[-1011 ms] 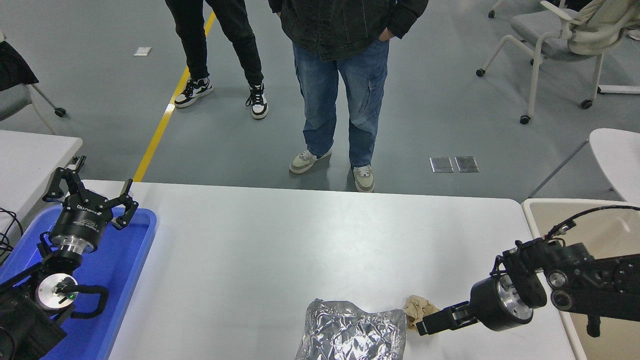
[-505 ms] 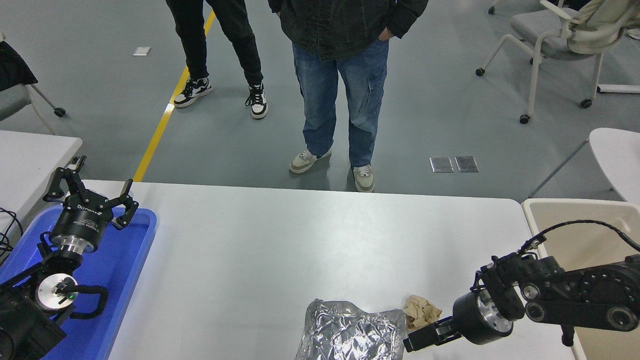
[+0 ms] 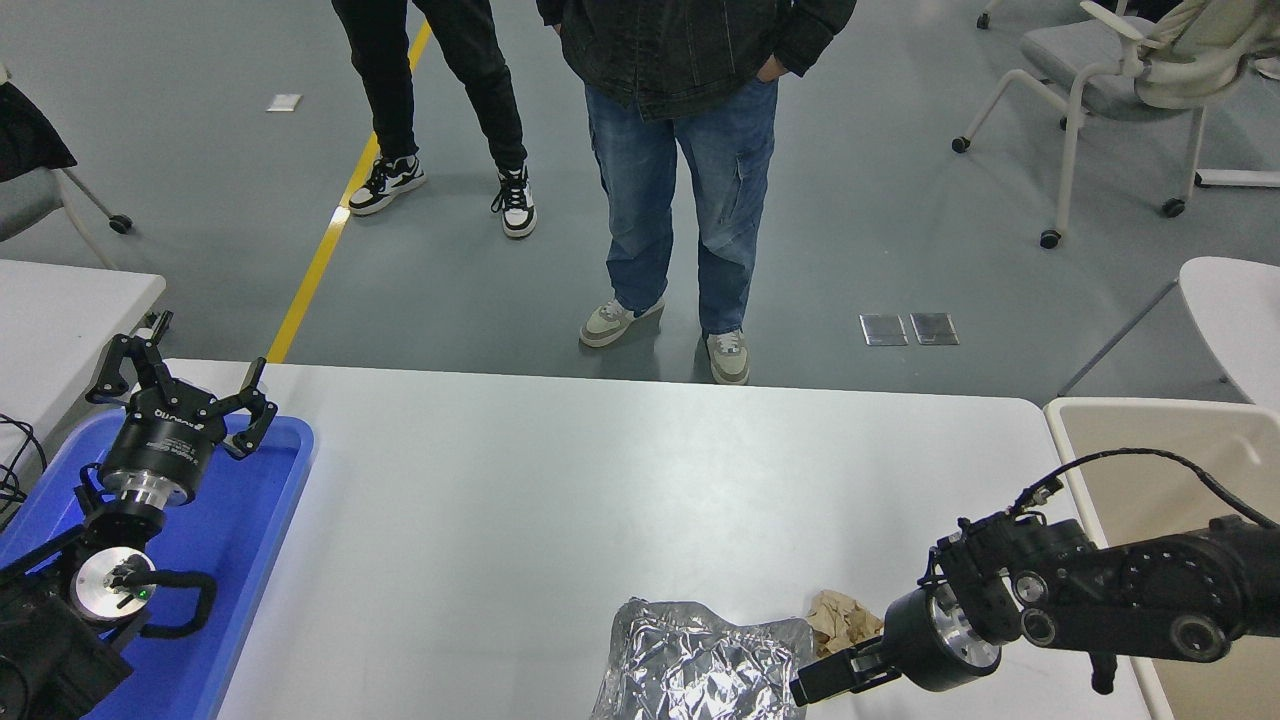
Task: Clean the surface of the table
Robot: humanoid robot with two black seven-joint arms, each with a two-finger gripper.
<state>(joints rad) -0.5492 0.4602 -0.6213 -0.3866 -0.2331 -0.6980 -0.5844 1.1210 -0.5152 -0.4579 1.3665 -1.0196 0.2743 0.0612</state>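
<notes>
The table surface (image 3: 560,480) is a wide white top with rounded corners. A crumpled silver foil bag (image 3: 700,665) lies at its near edge, right of centre. A small crumpled brown paper wad (image 3: 838,620) lies just right of the foil. My right gripper (image 3: 815,685) comes in low from the right, its tip at the foil's right edge, just in front of the paper wad. My left gripper (image 3: 180,395) is parked at the lower left, open and empty, above a blue tray (image 3: 265,520).
Two people stand beyond the table's far edge: blue jeans (image 3: 680,200) and black trousers (image 3: 440,90). A beige bin (image 3: 1150,440) stands at the table's right end. A smaller white table (image 3: 60,310) is at the left, chairs at the back right.
My right arm has moved left and toward the near edge, bringing the gripper from beside the paper wad down to the foil bag's right edge. The left arm has not moved.
</notes>
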